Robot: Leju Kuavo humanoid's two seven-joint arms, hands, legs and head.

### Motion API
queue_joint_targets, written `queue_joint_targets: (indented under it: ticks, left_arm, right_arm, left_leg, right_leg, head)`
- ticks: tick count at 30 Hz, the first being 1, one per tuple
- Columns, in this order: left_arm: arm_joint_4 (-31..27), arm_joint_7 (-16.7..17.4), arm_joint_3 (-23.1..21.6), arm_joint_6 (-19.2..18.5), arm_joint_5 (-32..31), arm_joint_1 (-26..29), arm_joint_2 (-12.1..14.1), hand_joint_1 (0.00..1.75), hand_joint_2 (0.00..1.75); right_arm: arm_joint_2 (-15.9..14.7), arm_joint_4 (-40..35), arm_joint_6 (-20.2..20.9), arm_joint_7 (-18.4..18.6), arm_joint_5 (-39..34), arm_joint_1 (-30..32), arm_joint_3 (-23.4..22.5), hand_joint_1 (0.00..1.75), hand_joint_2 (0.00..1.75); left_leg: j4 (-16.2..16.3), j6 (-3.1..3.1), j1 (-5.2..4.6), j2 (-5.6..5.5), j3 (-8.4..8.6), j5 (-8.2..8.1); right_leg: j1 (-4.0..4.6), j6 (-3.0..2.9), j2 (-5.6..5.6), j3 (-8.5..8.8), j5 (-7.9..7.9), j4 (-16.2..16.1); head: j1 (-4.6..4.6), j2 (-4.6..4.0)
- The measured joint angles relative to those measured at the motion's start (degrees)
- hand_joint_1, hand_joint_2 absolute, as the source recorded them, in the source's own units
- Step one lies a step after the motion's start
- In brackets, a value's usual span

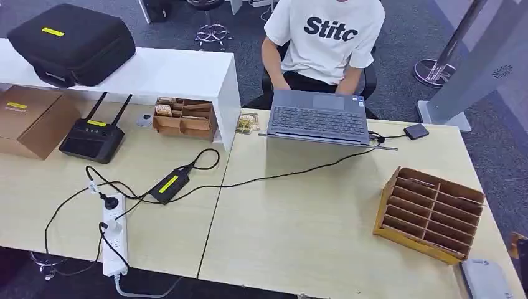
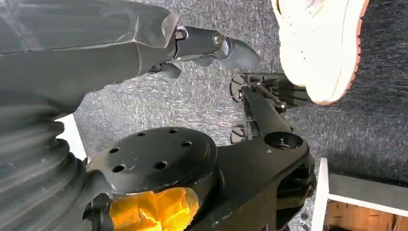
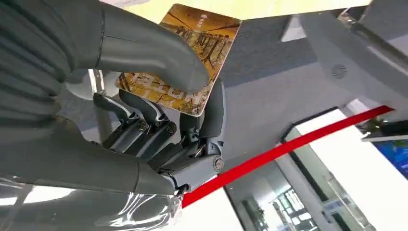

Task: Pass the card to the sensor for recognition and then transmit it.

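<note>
In the right wrist view my right hand [image 3: 163, 120] pinches a gold-brown printed card [image 3: 197, 48] between the thick thumb and the darker fingers beneath it; most of the card sticks out past the thumb. A small dark box [image 1: 416, 131] on a cable lies on the desk beside the laptop [image 1: 319, 117]. At the desk's near right corner sits a flat grey device [image 1: 485, 278]. My left hand [image 2: 192, 45] hangs down over grey carpet, one dark finger stretched out and nothing in it.
A person in a white T-shirt [image 1: 327, 37] sits behind the laptop. A wooden slotted sorter [image 1: 429, 213] stands at the right. A router [image 1: 93, 138], power strip [image 1: 115, 240], charger brick [image 1: 169, 185] and cables cover the left half. A white shelf [image 1: 180, 75] carries a black case [image 1: 71, 43].
</note>
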Motion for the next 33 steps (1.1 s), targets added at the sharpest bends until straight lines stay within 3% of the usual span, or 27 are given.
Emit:
queue_joint_targets:
  ticks: [11,16,21,33]
  left_arm:
    - [0.0,0.48,-1.29,0.26,1.29,-0.1,0.02,0.0,1.75]
    - [0.0,0.37,-1.68,0.72,2.43,-0.11,0.07,0.0,1.75]
    - [0.0,0.31,-2.12,0.77,3.58,-0.1,0.11,0.0,1.75]
    - [0.0,0.31,-2.69,0.76,5.03,-0.11,0.11,0.0,1.75]
  right_arm:
    - [-2.6,5.94,0.8,0.33,-0.41,-0.99,-4.67,1.75,1.75]
    - [-3.41,8.02,6.5,-0.39,-6.45,-0.97,-6.77,1.75,1.75]
    - [-4.85,10.94,9.96,-1.51,-7.41,-0.96,-7.06,1.75,1.75]
    - [-6.47,13.66,11.76,-1.36,-6.12,-0.93,-6.07,1.75,1.75]
  left_leg:
    - [0.0,0.03,0.0,0.0,0.0,-0.02]
    - [0.0,0.03,0.0,0.01,0.0,-0.02]
    - [0.0,0.03,0.0,0.01,-0.01,-0.02]
    - [0.0,0.03,0.01,0.01,-0.01,-0.02]
  right_leg:
    - [0.01,0.0,0.0,-0.02,0.0,0.0]
    - [0.0,0.0,0.0,-0.02,0.0,0.0]
    - [0.0,0.0,0.0,-0.01,0.0,0.0]
    - [0.01,0.0,0.0,-0.02,0.0,0.01]
  head:
    - [0.0,0.0]
    - [0.0,0.0]
    - [0.02,0.0]
    - [-0.02,0.0]
